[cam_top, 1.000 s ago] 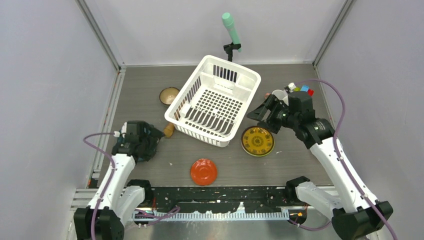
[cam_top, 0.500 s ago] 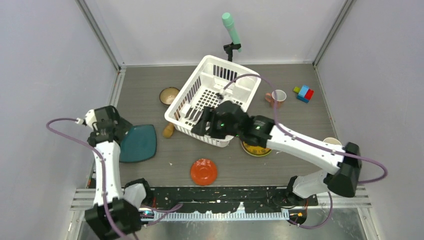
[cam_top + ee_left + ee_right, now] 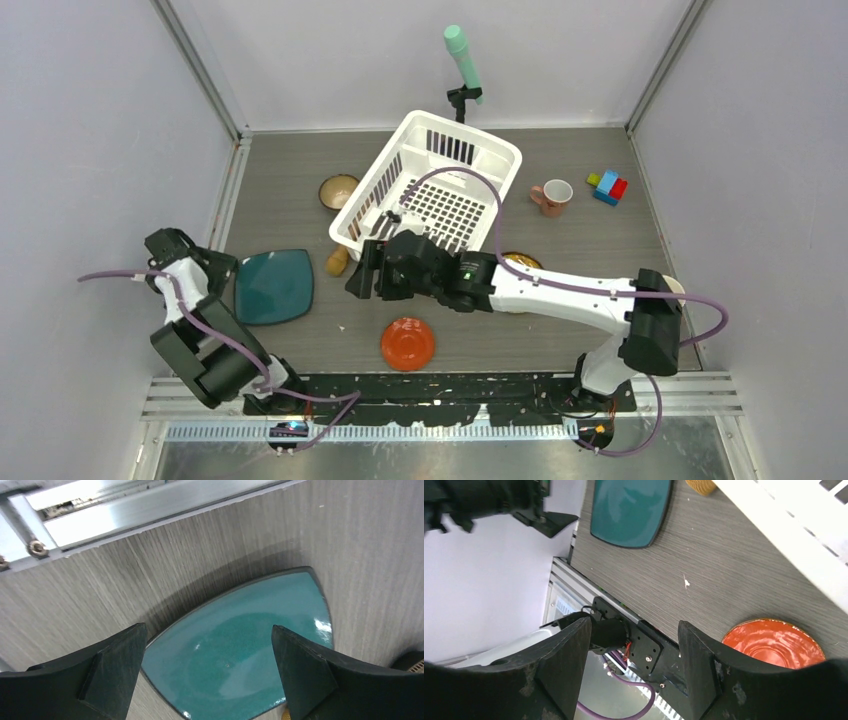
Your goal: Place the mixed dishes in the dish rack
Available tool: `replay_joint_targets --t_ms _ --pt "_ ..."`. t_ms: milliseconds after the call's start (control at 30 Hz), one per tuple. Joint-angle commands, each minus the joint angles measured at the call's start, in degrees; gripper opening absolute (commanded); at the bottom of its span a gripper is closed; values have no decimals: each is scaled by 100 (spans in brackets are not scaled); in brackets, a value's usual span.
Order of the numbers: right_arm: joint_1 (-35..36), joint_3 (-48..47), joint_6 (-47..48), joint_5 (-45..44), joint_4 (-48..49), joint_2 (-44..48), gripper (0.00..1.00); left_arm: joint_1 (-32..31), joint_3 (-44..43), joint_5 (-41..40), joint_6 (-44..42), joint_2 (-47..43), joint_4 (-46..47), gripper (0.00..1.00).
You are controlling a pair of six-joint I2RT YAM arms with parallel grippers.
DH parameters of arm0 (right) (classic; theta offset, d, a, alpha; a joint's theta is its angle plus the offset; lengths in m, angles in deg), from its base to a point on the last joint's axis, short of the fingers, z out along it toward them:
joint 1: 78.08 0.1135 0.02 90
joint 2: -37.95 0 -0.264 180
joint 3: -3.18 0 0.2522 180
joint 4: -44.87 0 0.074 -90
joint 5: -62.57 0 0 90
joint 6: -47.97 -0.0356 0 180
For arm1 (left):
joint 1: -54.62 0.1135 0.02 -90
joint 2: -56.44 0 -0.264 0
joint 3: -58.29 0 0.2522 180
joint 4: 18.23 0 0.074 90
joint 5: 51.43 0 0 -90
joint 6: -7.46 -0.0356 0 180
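Tally: one dish rack (image 3: 365,195), one teal plate (image 3: 273,286), one red-orange dish (image 3: 407,343), one pink mug (image 3: 552,197); left gripper (image 3: 207,632), right gripper (image 3: 634,630) both spread.

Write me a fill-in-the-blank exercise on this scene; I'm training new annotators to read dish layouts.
1. The dark teal plate lies to the ___ of the dish rack.
2. The pink mug stands on the rack's ___ side.
3. The right gripper holds ___.
4. The left gripper is ___, with the teal plate showing between its jaws.
Missing words: left; right; nothing; open.
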Motion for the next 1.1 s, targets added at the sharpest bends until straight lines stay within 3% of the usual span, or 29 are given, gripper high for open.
replay_joint_targets --t_ms 0,200,467,567,800,967,1067 --pt "-18 123 233 -370 349 646 71 88 -155 399 325 603 32 99" --pt "-22 527 116 -544 402 1270 71 142 -407 88 498 1264 -241 97" --pt "-28 809 253 -932 215 1967 72 -68 -218 1083 522 1547 149 84" --pt "-35 1056 265 -1257 228 2302 72 -274 -314 1200 397 1613 -18 84" --pt "-171 1392 170 -1471 165 2872 73 -763 217 1333 475 861 -152 82" --pt "-202 1424 76 -1297 166 2873 73 -821 646 1676 459 392 -60 71" --pt "-203 1425 14 -1126 194 2853 73 -788 853 2385 395 302 256 69"
